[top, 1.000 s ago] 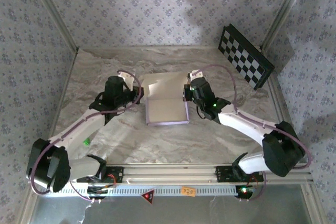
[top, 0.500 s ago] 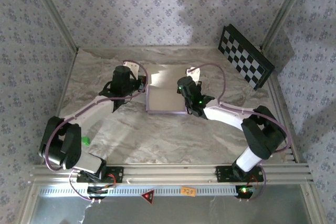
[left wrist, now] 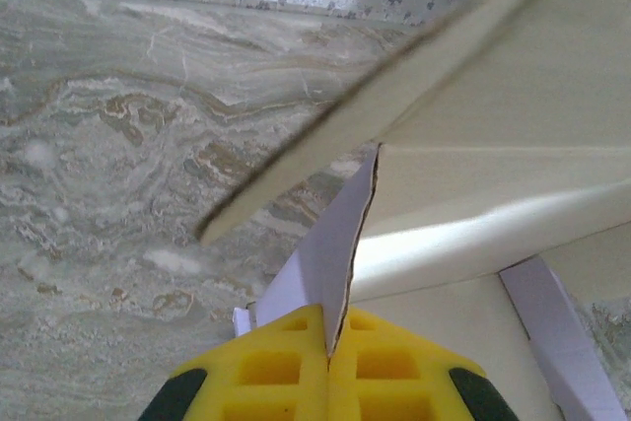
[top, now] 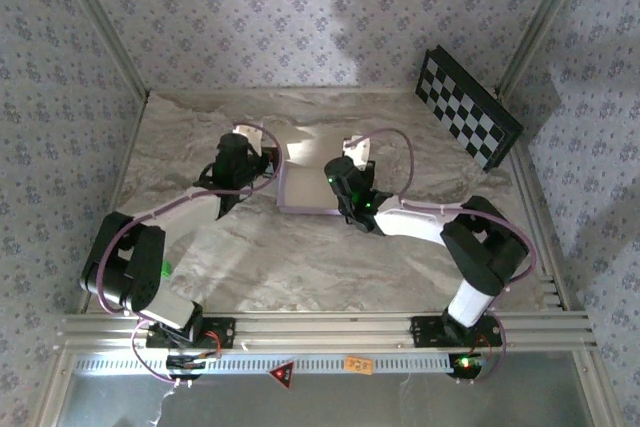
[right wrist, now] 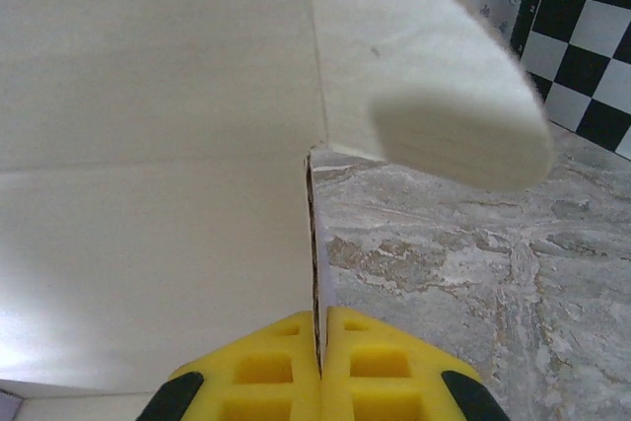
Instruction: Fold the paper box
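The paper box [top: 304, 187] lies mid-table as a shallow tray, cream inside and lilac along its edges. My left gripper [top: 271, 163] is at its left side and my right gripper [top: 339, 175] at its right side. In the left wrist view the yellow fingers of the left gripper [left wrist: 330, 330] are shut on the thin upright left wall of the box [left wrist: 473, 204], with a large cream flap slanting overhead. In the right wrist view the right gripper [right wrist: 320, 334] is shut on the box's right wall, beside the cream panel [right wrist: 148, 194] and a rounded flap.
A black-and-white checkerboard panel [top: 468, 107] leans at the back right corner and shows again in the right wrist view [right wrist: 592, 36]. Patterned walls close in the marble table [top: 300, 267] on three sides. A metal rail [top: 320, 332] carries the arm bases at the near edge.
Both arms have reached farther back, taking the box with them. The right gripper has turned, and its arm now hides part of the box.
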